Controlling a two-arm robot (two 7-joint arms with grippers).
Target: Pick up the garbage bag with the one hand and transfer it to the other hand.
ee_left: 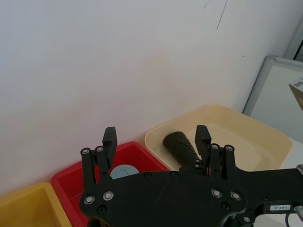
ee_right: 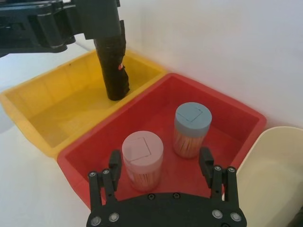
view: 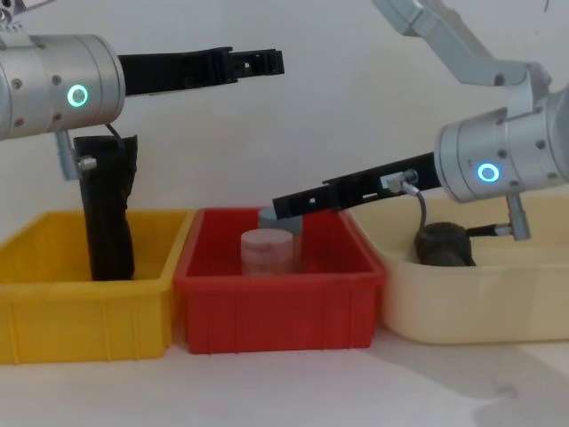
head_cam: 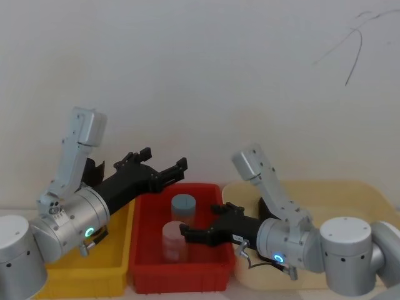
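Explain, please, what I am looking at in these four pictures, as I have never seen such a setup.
This is a robot with two arms, each ending in a black two-fingered gripper. One picture comes from its head, one from its chest, and one from a camera on each wrist. Three tubs stand side by side: a yellow bin, a red bin and a cream basin. A garbage bag roll stands upright in the yellow bin, two lidded jars stand in the red bin, and another black roll lies in the basin. The left gripper is raised and open. The right gripper hovers open above the jars. Nothing is held.
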